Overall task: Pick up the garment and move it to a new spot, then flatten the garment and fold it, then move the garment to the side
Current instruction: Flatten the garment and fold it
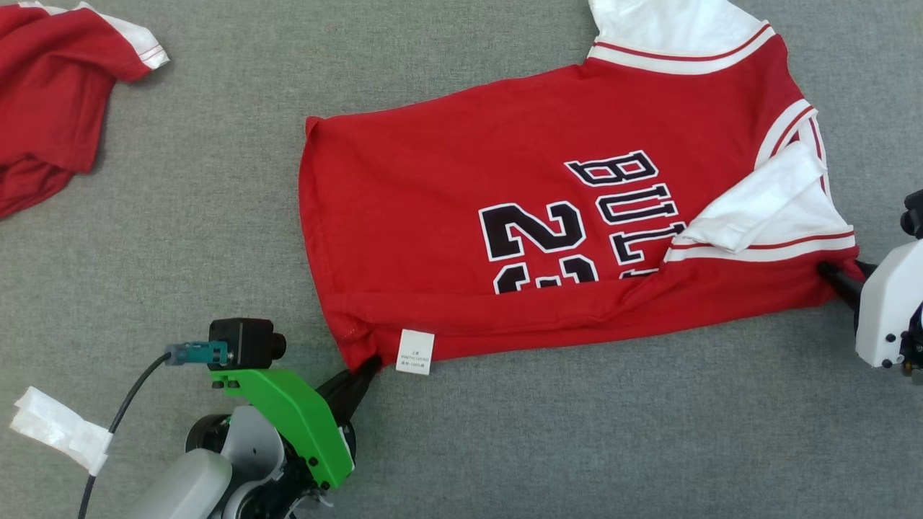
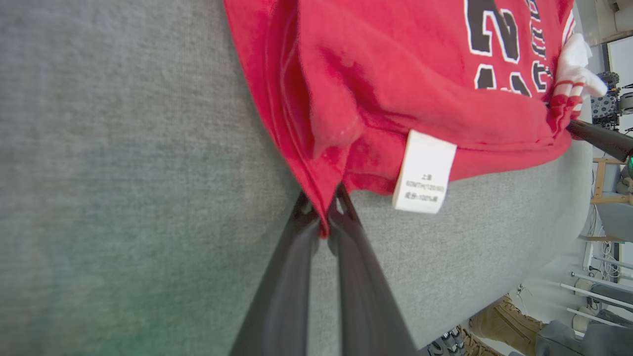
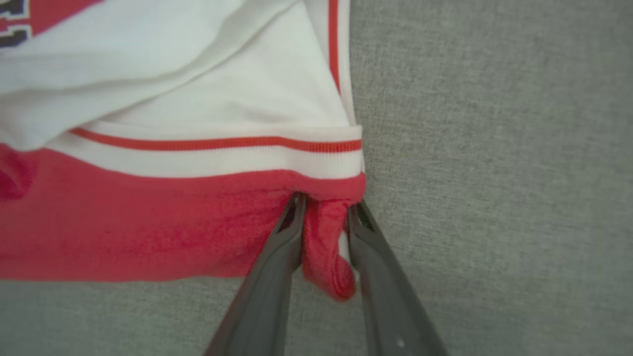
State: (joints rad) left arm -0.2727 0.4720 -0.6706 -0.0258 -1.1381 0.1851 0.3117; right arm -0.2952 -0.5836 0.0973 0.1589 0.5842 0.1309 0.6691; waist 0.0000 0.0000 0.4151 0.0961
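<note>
Garment (image 1: 505,173), a red jersey, lies partly folded across the middle and right of the grey tabletop (image 1: 180,238). The left claw (image 1: 369,364) is clenched on its near-left hem corner (just beside the white care label (image 1: 416,352)). The right claw (image 1: 829,270) grasps a bunched red fold at the near-right corner, beside the white sleeve (image 1: 771,202).

Black "BUL" and "2" on red jersey (image 1: 447,180); "100%" on white tag (image 1: 416,352)

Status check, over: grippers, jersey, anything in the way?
Left gripper shut on jersey hem corner. Right gripper straddling cloth at opposite corner, grip unconfirmed. Second red garment at far left, apart from jersey.
</note>
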